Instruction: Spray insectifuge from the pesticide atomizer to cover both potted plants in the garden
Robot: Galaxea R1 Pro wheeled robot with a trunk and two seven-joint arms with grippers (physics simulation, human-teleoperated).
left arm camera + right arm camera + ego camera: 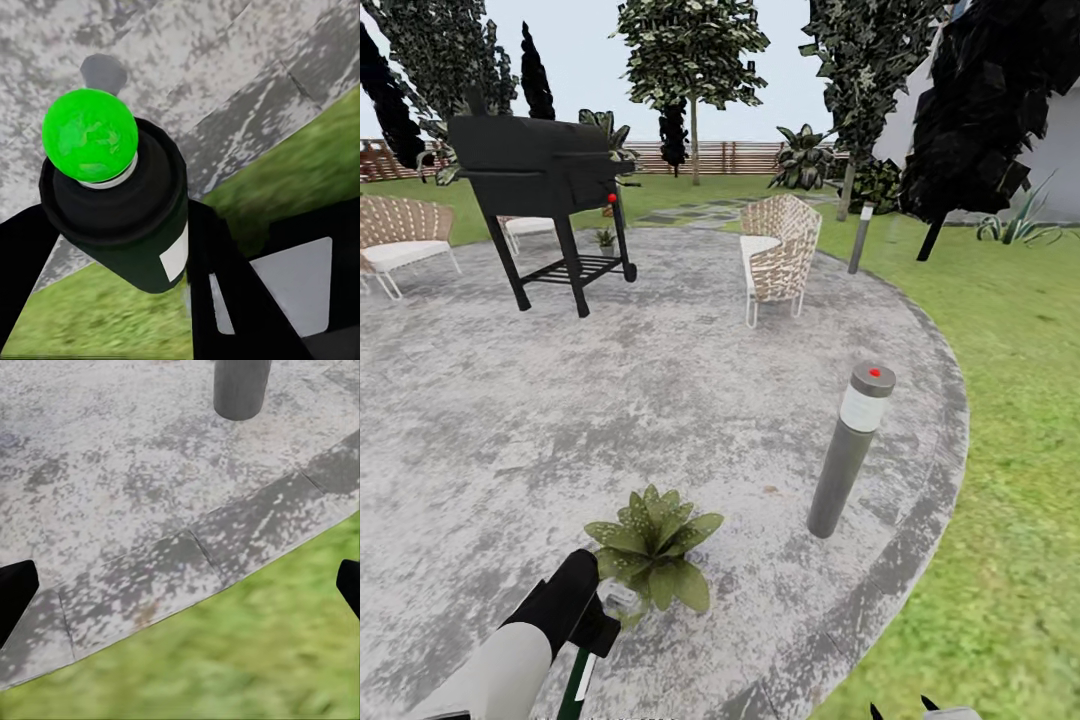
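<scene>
My left gripper [596, 630] is shut on the pesticide atomizer [576, 682], a slim dark green bottle with a white stripe. Its pale nozzle head [618, 598] sits right beside the near potted plant [655, 545], a low rosette whose leaves carry fine pale specks. In the left wrist view the atomizer [142, 225] stands between black fingers [232, 292], over patio and grass. The second potted plant [605, 237] is small and far off, behind the grill. My right gripper [180, 589] is open above the patio's edge; its fingertips [905, 711] peek in low in the head view.
A grey bollard lamp [850, 450] with a red dot stands right of the near plant; its base [241, 386] appears in the right wrist view. The black grill [545, 185] and woven chairs [780, 255] stand farther back on the patio [660, 400]. Lawn [1010, 450] lies to the right.
</scene>
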